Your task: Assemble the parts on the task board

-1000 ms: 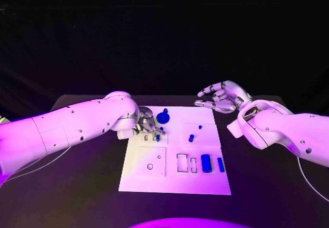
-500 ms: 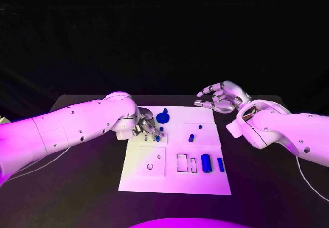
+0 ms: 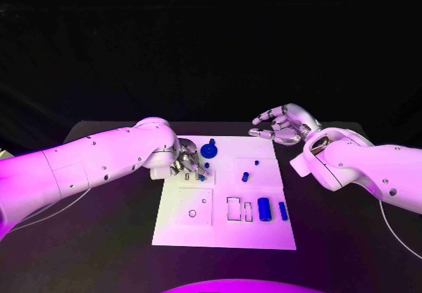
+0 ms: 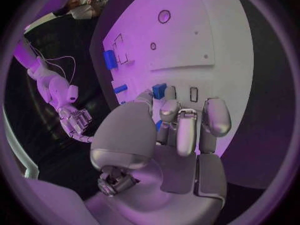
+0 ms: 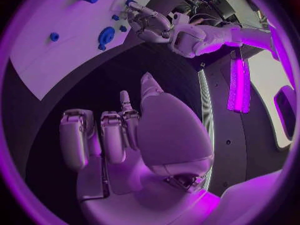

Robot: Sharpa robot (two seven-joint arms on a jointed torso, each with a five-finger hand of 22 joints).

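The white board [image 3: 225, 229] lies in the middle of the dark surface [image 3: 105, 232], and most of the job looks undone. Near its front right corner a thick blue cylinder [image 3: 264, 209] and a slimmer blue bar [image 3: 283, 211] lie loose beside two empty rectangular slots [image 3: 234, 209]. A small blue peg [image 3: 245, 177] and a tiny blue stud [image 3: 257, 163] sit further back, and a round blue knob [image 3: 209, 149] rests near the far edge.

The left robot hand [image 3: 187, 160] is down over the board's far left part, fingertips [image 4: 181, 122] curled close to a small blue piece [image 4: 159, 90] next to narrow slots; whether it actually pinches that piece I cannot tell. The right robot hand [image 3: 282, 127] hovers beyond the board's far right corner, fingers apart and holding nothing.

By my reading, one insertion is in progress at best, and the loose pieces remain to be seated.
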